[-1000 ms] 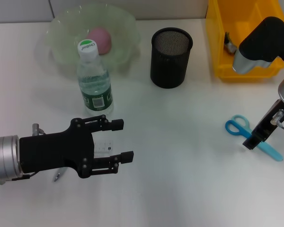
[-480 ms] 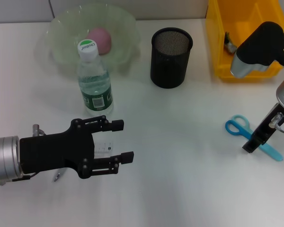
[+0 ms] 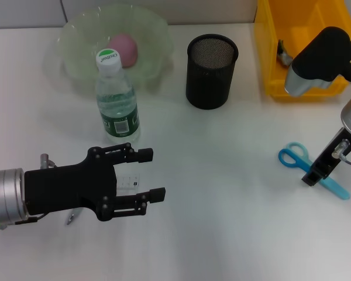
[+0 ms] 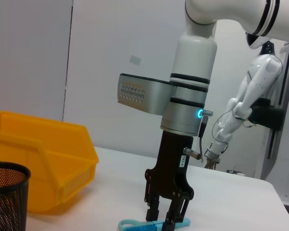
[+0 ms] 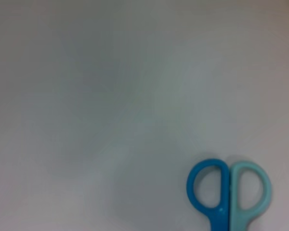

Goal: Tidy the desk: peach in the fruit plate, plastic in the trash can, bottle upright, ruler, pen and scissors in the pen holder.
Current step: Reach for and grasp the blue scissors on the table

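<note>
White desk (image 3: 222,193): right hand (image 3: 312,175) down over blue scissors (image 3: 295,157).

A white desk surface (image 3: 222,193) fills most of the head view, from the bottom edge up to a pale wall strip at the top. Low on the left of that view, a small clear tag with dark print (image 3: 128,183) lies flat on the surface, and a small metal piece (image 3: 44,158) stands a little below and to the left of it. In the left wrist view a light grey wall (image 4: 111,48) fills the background, with a small pale sticker (image 4: 135,59) in the upper middle.
</note>
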Available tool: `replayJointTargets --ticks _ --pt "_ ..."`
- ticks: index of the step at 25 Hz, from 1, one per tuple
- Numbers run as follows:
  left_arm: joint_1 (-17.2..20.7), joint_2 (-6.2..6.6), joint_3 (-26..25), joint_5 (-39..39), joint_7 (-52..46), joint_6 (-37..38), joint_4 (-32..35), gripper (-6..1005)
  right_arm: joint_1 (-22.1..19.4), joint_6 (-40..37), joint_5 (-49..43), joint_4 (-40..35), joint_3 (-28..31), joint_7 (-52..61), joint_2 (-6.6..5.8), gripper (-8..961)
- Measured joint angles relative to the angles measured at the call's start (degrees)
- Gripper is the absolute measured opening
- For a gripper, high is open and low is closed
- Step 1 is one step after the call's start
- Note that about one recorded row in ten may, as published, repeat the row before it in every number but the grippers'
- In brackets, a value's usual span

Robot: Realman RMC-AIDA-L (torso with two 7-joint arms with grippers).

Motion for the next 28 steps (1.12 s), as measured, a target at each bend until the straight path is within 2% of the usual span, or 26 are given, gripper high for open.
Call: replayJointTargets --ticks 6,10,16,20,28 --pt "0.0 0.0 0.0 0.0 0.0 0.0 0.0 753 0.03 0.04 -0.01 0.29 0.0 0.08 0.0 464" --pt "0.0 0.0 0.0 0.0 0.0 0.0 0.0 753 0.06 0.11 -0.17 0.29 0.0 0.34 0.0 463" --pt "0.0 0.0 0.0 -0.03 0.0 0.0 0.0 752 0.09 0.14 -0.18 0.29 0.0 0.36 0.0 404" --pt "0.0 0.0 0.0 -0.03 0.0 0.0 0.0 752 0.09 0.15 -0.19 0.28 0.0 0.37 0.0 290" --pt "0.0 0.0 0.0 -0.1 0.06 -0.09 0.0 752 0.06 0.41 -0.2 0.27 -0.15 0.37 0.0 230"
